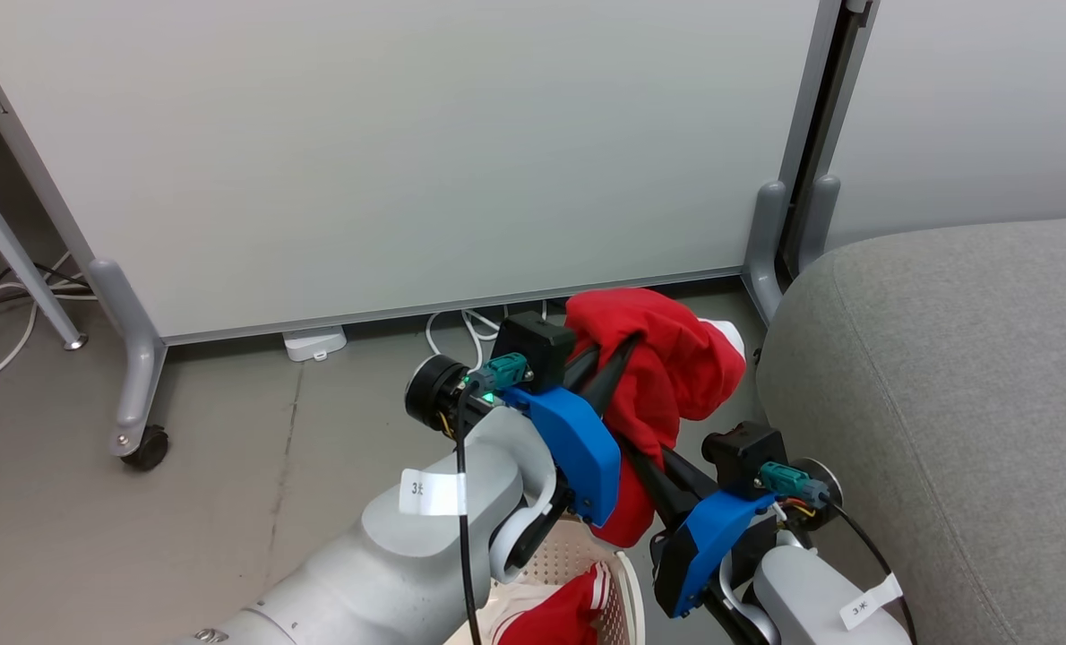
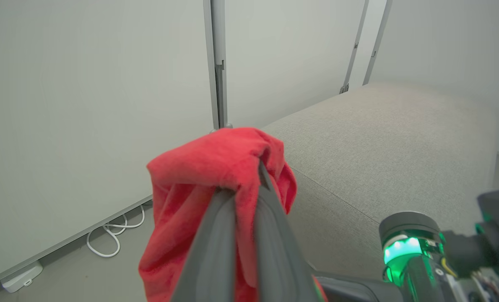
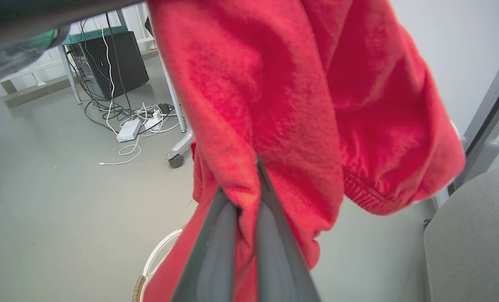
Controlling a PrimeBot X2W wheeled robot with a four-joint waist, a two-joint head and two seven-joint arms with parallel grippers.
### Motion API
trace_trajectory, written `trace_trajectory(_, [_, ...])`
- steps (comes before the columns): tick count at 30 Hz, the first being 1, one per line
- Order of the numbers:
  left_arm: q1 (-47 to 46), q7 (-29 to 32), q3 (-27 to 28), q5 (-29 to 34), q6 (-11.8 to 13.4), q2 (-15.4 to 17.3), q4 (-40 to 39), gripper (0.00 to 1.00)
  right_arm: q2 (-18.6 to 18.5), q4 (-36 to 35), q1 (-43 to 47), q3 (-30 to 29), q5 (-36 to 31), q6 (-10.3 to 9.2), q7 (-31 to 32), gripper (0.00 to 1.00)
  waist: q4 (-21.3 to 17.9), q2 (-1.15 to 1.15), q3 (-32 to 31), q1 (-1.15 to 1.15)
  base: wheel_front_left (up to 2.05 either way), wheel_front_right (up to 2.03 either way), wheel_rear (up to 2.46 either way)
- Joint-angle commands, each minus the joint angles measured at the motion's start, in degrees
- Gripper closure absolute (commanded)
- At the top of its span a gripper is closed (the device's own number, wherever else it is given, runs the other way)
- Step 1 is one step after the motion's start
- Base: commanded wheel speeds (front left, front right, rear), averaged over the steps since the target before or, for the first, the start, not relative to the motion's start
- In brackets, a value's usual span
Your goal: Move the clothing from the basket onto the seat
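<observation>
One red garment (image 1: 667,358) hangs bunched in the air between the basket and the seat. My left gripper (image 1: 630,345) is shut on its upper fold, and the left wrist view shows that gripper (image 2: 249,186) with cloth (image 2: 199,176) draped over its tips. Lower down my right gripper (image 1: 633,448) is shut on the same garment (image 3: 300,105), as the right wrist view shows (image 3: 249,188). The second red garment (image 1: 560,614), with white stripes, lies in the cream basket (image 1: 621,582) at the bottom edge. The grey seat (image 1: 945,403) is just to the right.
A white partition panel (image 1: 408,152) on grey castor legs (image 1: 139,376) stands behind, with white cables (image 1: 461,327) and a power box (image 1: 313,343) on the floor beneath it. A dark computer tower (image 3: 111,63) and more cables (image 3: 140,121) stand farther off.
</observation>
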Motion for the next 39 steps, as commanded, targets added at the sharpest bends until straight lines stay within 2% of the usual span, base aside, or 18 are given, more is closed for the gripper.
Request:
trace_trajectory(1, [-0.08, -0.17, -0.21, -0.23, -0.22, 0.05, 0.15, 1.00, -0.12, -0.44, 0.72, -0.18, -0.02, 0.01, -0.28, 1.00, -0.14, 0.00, -0.05, 0.00, 0.00, 0.00, 0.00])
trace_trajectory(5, [-0.10, 0.53, -0.26, -0.14, -0.81, 0.07, 0.14, 1.00, -0.12, -0.71, 1.05, -0.10, 0.26, 0.01, -0.29, 1.00, -0.23, 0.00, -0.15, 0.00, 0.00, 0.00, 0.00])
trace_trajectory(6, [-0.11, 0.68, -0.28, 0.03, -0.92, 0.06, 0.20, 0.74, -0.12, -0.79, 1.19, -0.03, 0.38, 0.01, -0.29, 1.00, -0.25, 0.00, -0.20, 0.00, 0.00, 0.00, 0.00])
trace_trajectory(7, [-0.07, 0.78, -0.30, 0.13, -0.99, 0.06, 0.21, 0.31, -0.12, -0.86, 1.31, 0.01, 0.50, 0.01, -0.29, 1.00, -0.27, 0.00, -0.23, 0.00, 0.00, 0.00, 0.00])
trace_trajectory(8, [-0.02, 0.77, -0.32, 0.25, -1.13, 0.06, 0.25, 0.05, -0.12, -0.93, 1.34, -0.03, 0.57, 0.01, -0.28, 1.00, -0.28, 0.00, -0.24, 0.00, 0.00, 0.00, 0.00])
trace_trajectory(9, [0.02, 0.80, -0.32, 0.37, -1.25, 0.06, 0.28, 0.00, -0.12, -1.04, 1.33, -0.21, 0.69, 0.01, -0.28, 1.00, -0.27, 0.00, -0.25, 0.00, 0.00, 0.00, 0.00])
trace_trajectory(16, [0.85, 0.28, -0.37, 1.16, -1.64, 0.06, 0.52, 0.00, -0.12, -2.00, 1.55, -1.98, -0.33, 0.01, -0.28, 1.00, 0.09, 0.00, -0.23, 0.00, 0.00, 0.00, 0.00])
trace_trajectory(22, [2.45, -1.02, 1.39, 2.85, -2.05, 0.07, 0.72, 0.00, -0.12, -4.44, 2.55, -7.04, -2.37, 0.01, -0.27, 1.00, 0.75, 0.00, -0.09, 0.00, 0.00, 0.00, 0.00])
trace_trajectory(30, [10.25, -1.10, 13.07, 13.60, -2.22, 3.15, -6.14, 0.00, -0.12, -9.56, 5.33, -14.46, -6.99, 0.01, -0.26, 1.00, 1.41, 0.00, 0.22, 0.00, 0.00, 0.00, 0.00])
trace_trajectory(39, [22.70, -1.11, 24.91, 25.07, -1.89, 7.40, -14.63, 0.00, -0.12, -14.82, 9.40, -19.52, -11.72, 0.01, -0.13, 1.00, 1.02, 0.00, 0.11, 0.00, 0.00, 0.00, 0.00])
